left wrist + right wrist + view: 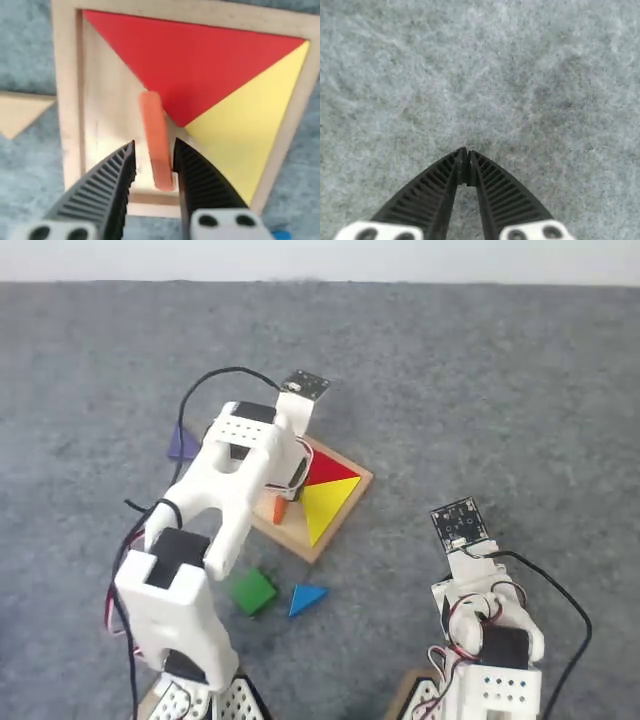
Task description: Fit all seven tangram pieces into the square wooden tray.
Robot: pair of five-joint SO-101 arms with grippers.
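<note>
Orange piece [152,120] on edge over the tray [67,100], straddled by my narrowly parted left pincer [154,144]; my right pincer [466,167] is closed.

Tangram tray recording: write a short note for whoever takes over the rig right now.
Left gripper: above the bare half of the tray, orange piece on edge at its tip; grip unclear. Right gripper: shut, empty, over the grey carpet.
Done: red triangle and yellow triangle seated in the tray.
To do: lay the orange piece flat, then bring in the green square, blue triangle, purple piece and pale triangle, all on the carpet.
</note>
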